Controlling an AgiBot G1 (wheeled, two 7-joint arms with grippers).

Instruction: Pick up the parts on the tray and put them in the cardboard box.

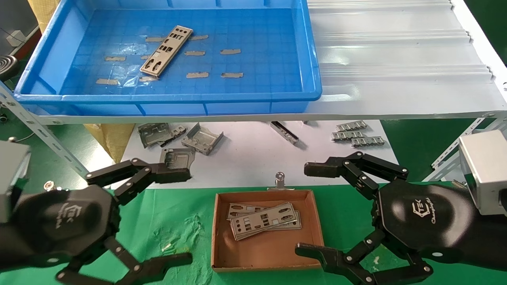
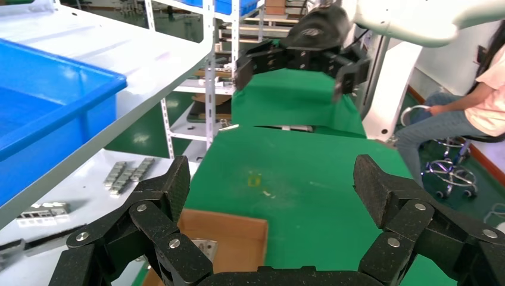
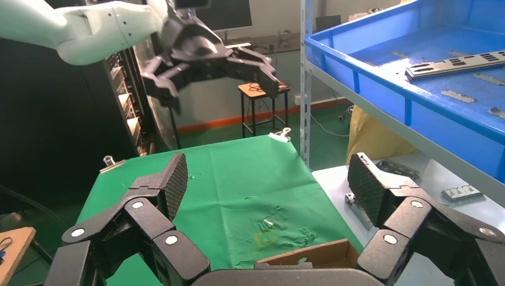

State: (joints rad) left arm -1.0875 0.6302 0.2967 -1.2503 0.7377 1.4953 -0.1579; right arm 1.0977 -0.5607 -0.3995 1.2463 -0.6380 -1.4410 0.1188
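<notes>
We have both pincers spread wide and empty, well up over the green table: the left pincer (image 1: 152,215) to the left of the cardboard box (image 1: 222,237), the right pincer (image 1: 313,209) just to its right. Several parts (image 1: 263,219) already lie stacked in the box. One part (image 1: 166,50) remains on the floor of the tray (image 1: 313,71), lying at a slant in the far left half, up on the white shelf (image 1: 396,59) beyond us.

The plate looks thin and lies flat on the tray floor, so we judge the main risk to be fingertips sliding over it, or pushing it along the floor, instead of getting under an edge. Bits of tan tape (image 1: 196,75) lie close around it and could snag a fingertip. The tray's near wall stands between us and the plate, so a low reach might knock the rim and shift the tray. On the way back, a loosely pinched plate could tilt and drop onto the grey brackets (image 1: 202,138) under the shelf rather than into the small box.
</notes>
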